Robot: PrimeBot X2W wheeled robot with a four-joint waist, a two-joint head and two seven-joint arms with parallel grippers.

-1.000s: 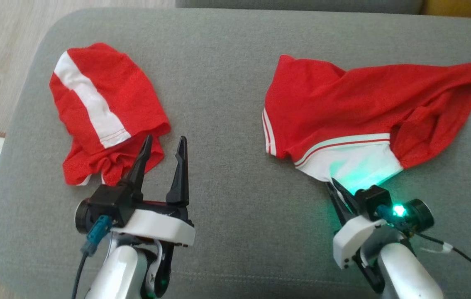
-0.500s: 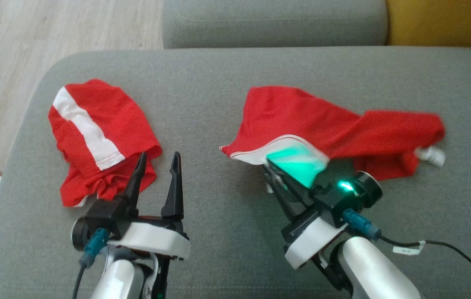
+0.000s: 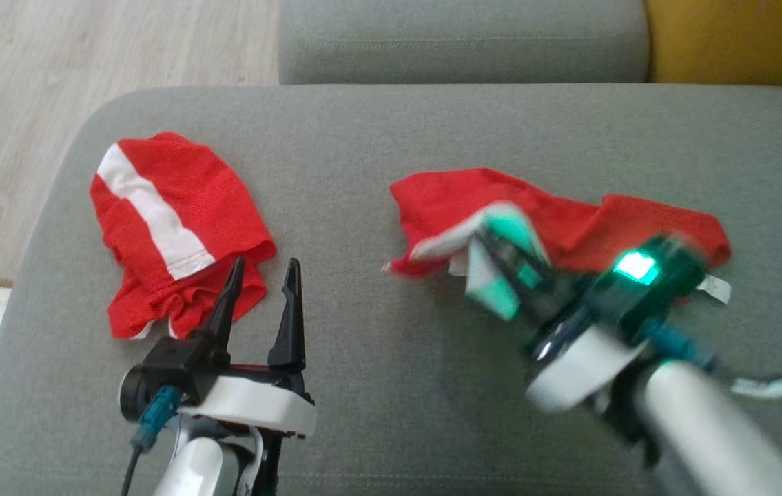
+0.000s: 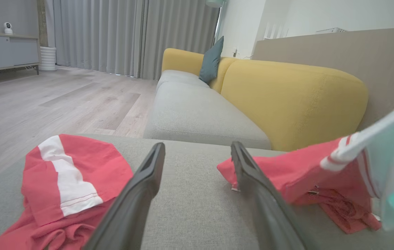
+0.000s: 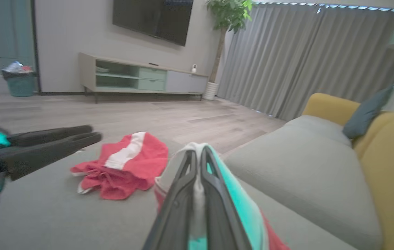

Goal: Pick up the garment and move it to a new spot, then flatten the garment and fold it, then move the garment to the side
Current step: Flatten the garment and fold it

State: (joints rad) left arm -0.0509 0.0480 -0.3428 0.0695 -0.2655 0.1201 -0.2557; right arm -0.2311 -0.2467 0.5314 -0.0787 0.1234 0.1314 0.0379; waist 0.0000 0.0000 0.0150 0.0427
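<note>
The garment (image 3: 570,213) is red with a white striped hem and lies bunched on the right of the grey ottoman (image 3: 363,151). My right gripper (image 3: 494,244) is shut on its white hem, holding that edge off the cushion; in the right wrist view the fingers (image 5: 183,194) pinch the white fabric (image 5: 198,189), tinted green by the wrist light. The lifted hem hangs at the right of the left wrist view, with the garment (image 4: 287,170) trailing below it. My left gripper (image 3: 263,265) stands open and holds nothing, beside a second red garment with a white stripe (image 3: 177,207).
The second red garment (image 4: 75,166) lies crumpled at the ottoman's left end, just left of my left gripper (image 4: 197,149). Behind the ottoman stands a sofa with a grey seat (image 3: 459,34) and a yellow back (image 4: 294,100). Wooden floor (image 3: 18,83) lies to the left.
My right gripper has raised the garment's white hem off the cushion and carried it leftward, so the cloth bunches up. The head camera tilted early on. The left arm stays put.
</note>
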